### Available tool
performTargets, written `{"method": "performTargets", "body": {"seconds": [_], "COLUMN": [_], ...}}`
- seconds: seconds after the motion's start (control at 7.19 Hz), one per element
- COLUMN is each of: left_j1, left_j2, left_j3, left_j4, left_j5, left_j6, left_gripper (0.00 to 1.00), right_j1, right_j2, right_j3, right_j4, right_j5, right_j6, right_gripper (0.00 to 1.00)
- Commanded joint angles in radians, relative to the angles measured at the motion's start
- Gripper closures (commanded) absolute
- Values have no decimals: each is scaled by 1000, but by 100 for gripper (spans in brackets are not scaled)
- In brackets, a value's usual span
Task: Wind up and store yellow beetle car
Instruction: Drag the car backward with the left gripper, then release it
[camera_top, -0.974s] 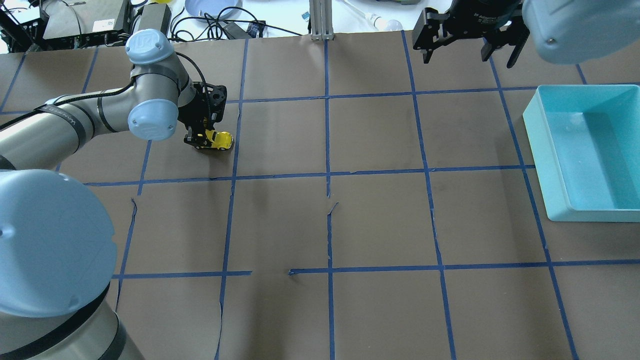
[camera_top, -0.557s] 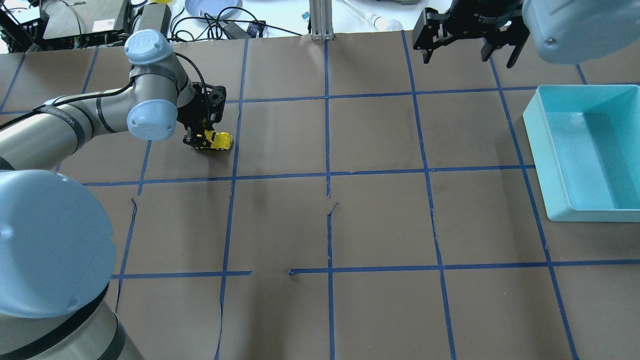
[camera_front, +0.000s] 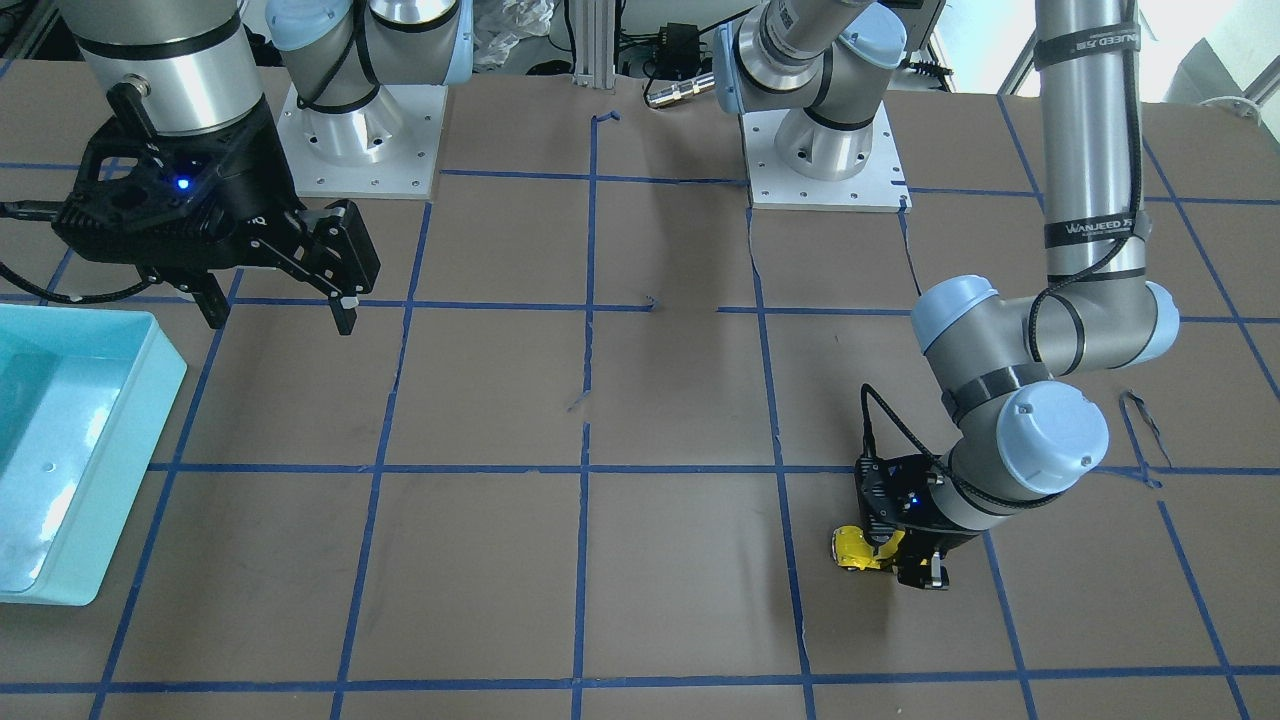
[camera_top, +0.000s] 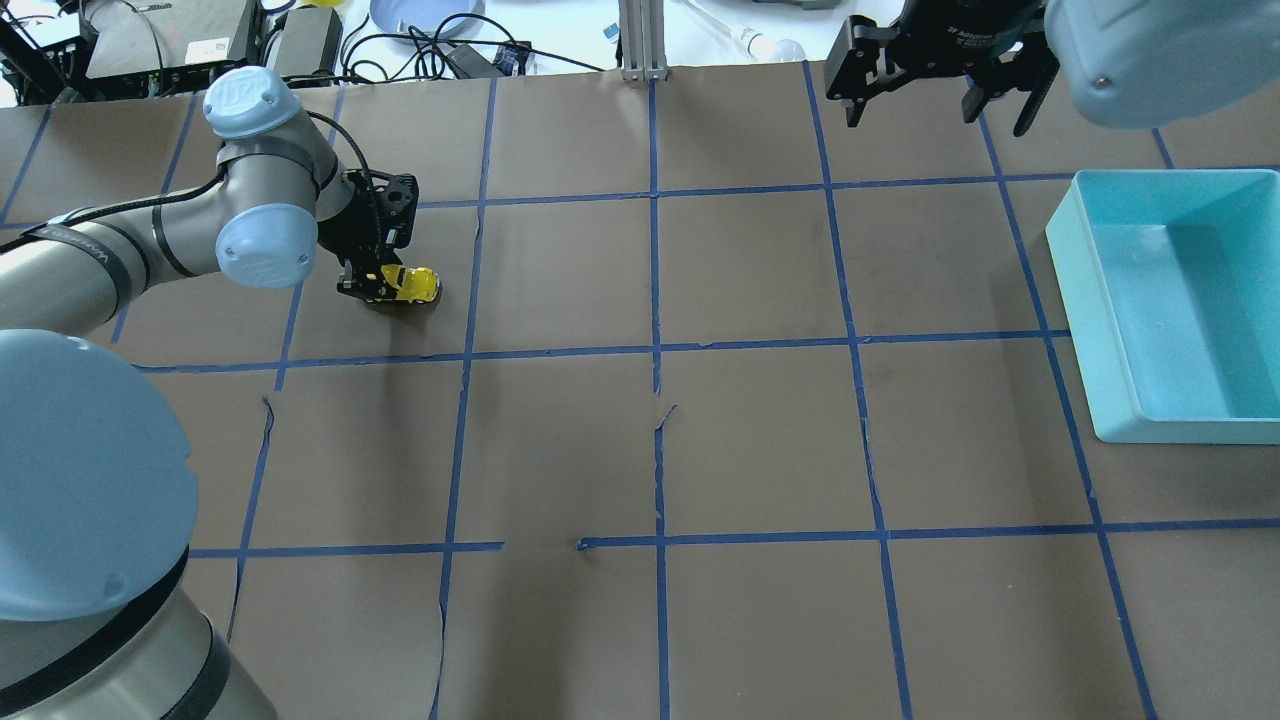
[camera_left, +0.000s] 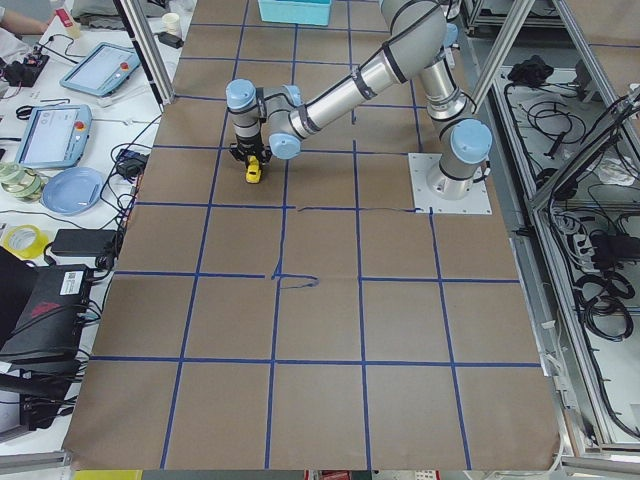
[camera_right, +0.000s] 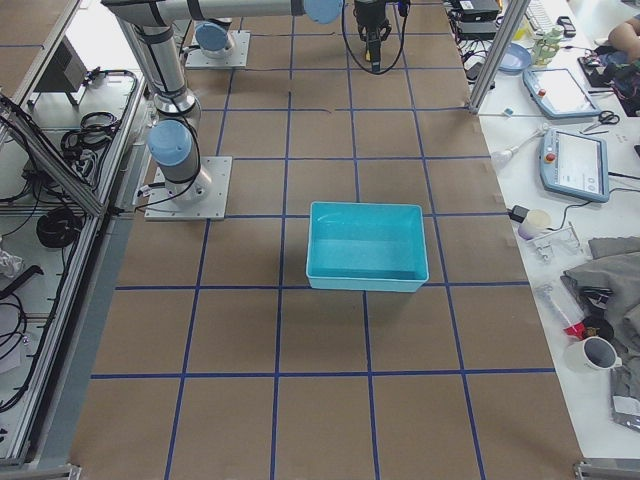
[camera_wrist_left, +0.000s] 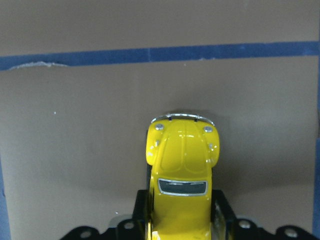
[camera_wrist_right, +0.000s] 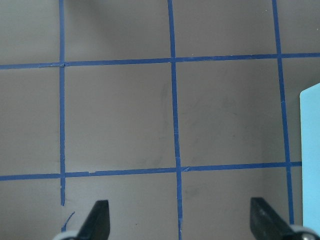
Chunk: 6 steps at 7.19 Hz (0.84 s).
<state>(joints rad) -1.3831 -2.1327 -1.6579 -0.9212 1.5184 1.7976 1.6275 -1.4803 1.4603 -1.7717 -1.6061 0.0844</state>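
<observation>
The yellow beetle car (camera_top: 412, 285) sits on the brown table at the far left, held at its rear by my left gripper (camera_top: 372, 288), which is shut on it. In the left wrist view the car (camera_wrist_left: 182, 170) points away from the camera, its hood and front bumper sticking out past the fingers. In the front-facing view the car (camera_front: 858, 548) is under the left gripper (camera_front: 900, 560). My right gripper (camera_top: 935, 105) is open and empty, high over the far right of the table; its fingertips (camera_wrist_right: 97, 220) show spread wide apart.
A light blue bin (camera_top: 1180, 300) stands on the right part of the table, with nothing in it; it also shows in the front-facing view (camera_front: 60, 450). Blue tape lines grid the brown table. Cables, a blue plate and electronics lie beyond the far edge.
My left gripper has dragged the car back to the left along the table by a short way. The right arm has not moved.
</observation>
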Motion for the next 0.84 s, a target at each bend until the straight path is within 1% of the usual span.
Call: {"method": "performTargets", "body": {"seconds": [0.0, 0.28, 0.7], "left_j1": [38, 84, 133], "left_j2": [3, 7, 8], "left_j3": [-6, -8, -9], "left_j4": [2, 2, 1], "left_j5": [-20, -23, -23], "left_j6": [38, 95, 117], "left_gripper": [85, 84, 84], "right_j1": [0, 0, 0], "right_j2": [0, 0, 0], "right_j3": [0, 0, 0], "right_j4": [0, 0, 0], "right_j5": [0, 0, 0], "right_j6": [0, 0, 0], "right_gripper": [0, 0, 0]}}
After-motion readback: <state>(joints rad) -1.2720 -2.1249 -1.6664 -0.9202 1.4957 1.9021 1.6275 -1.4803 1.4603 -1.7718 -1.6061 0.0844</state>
